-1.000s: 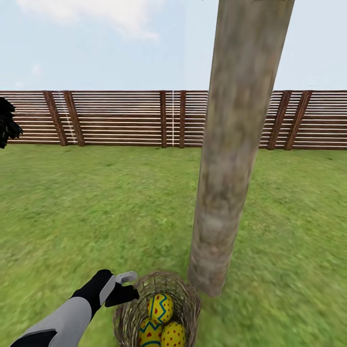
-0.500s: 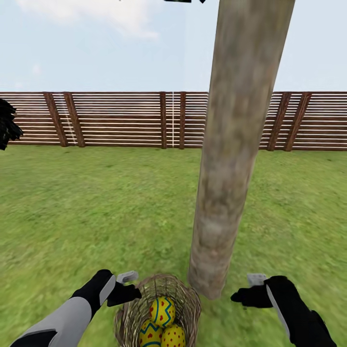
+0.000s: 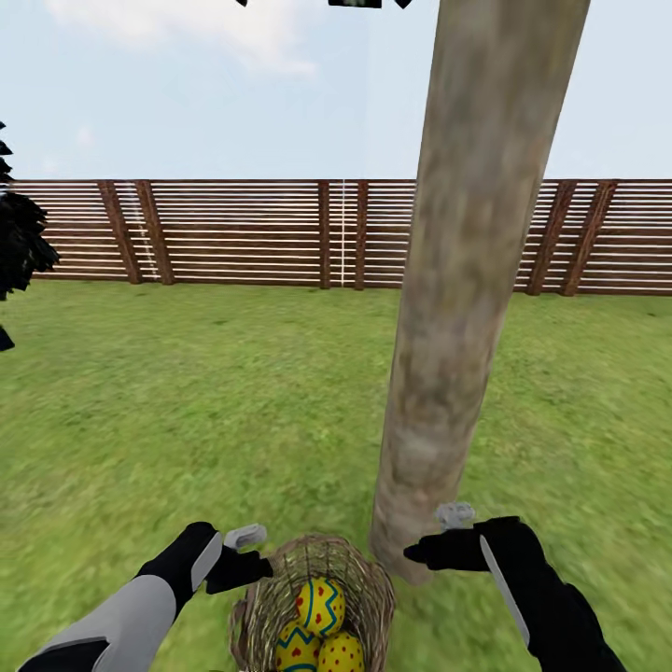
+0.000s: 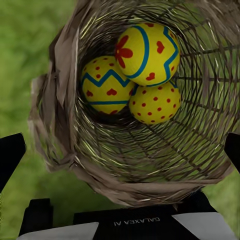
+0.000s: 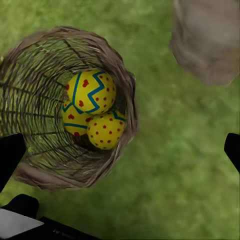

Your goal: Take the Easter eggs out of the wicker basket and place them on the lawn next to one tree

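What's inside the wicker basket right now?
The wicker basket holds all three Easter eggs: a heart-marked one on top, a zigzag one and a red-dotted one beneath it. The eggs hide the basket floor under them.

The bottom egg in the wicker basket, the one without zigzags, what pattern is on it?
Bright yellow egg covered in small red dots, clearest in the left wrist view.

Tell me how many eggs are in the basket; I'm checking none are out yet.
3, all inside the wicker basket: a zigzag egg, a flower-marked egg resting on top, and a red-dotted egg. None lies on the lawn in view.
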